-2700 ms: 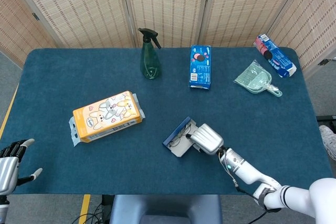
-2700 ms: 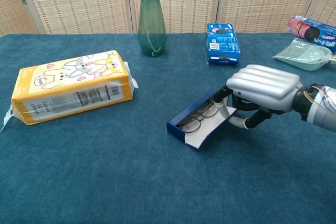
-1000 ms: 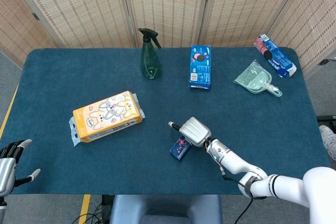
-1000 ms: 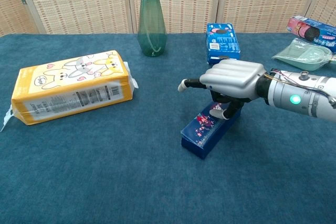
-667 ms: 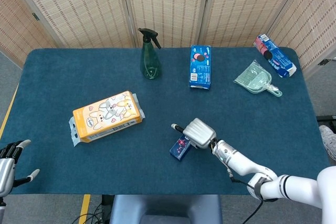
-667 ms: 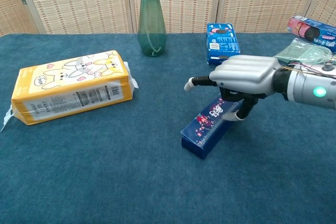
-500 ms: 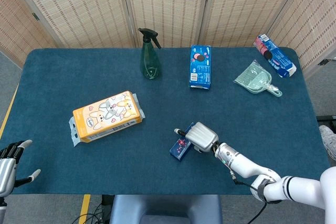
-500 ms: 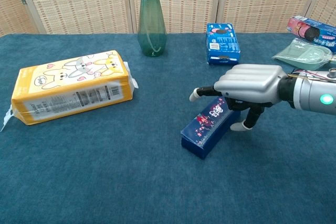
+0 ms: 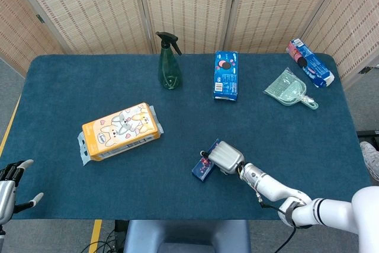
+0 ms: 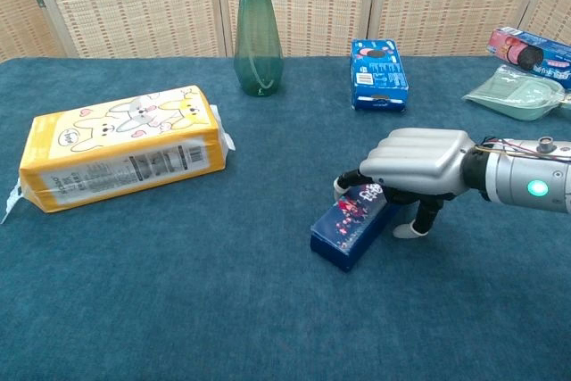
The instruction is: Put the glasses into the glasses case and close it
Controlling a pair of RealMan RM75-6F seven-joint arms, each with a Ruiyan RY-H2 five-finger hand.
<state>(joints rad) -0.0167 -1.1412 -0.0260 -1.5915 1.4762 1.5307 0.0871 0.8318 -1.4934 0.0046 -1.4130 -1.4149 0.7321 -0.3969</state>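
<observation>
1. The left hand (image 9: pixel 8 183) hangs off the surface's near left corner, fingers apart and holding nothing; it plays no part in this step.
2. The glasses case (image 10: pixel 351 221) lies shut near the middle of the near edge. The glasses are out of sight, presumably inside.
3. The right hand (image 10: pixel 417 167) rests on the case's far end, fingertips (image 10: pixel 343 186) curled over the lid, thumb beside it. It seems about to grip rather than press.
4. Next, I would close fingers and thumb on the shut case, then lift it.
5. The surface (image 9: pixel 71 78) is dark blue cloth. From left it carries a yellow tissue pack (image 9: pixel 120 131), a green spray bottle (image 9: pixel 169 63), a blue box (image 9: pixel 225 75), a pale dustpan (image 9: pixel 289 89) and a blue-and-pink packet (image 9: pixel 310 62).
6. Woven screens (image 9: pixel 189 4) stand behind the far edge.
</observation>
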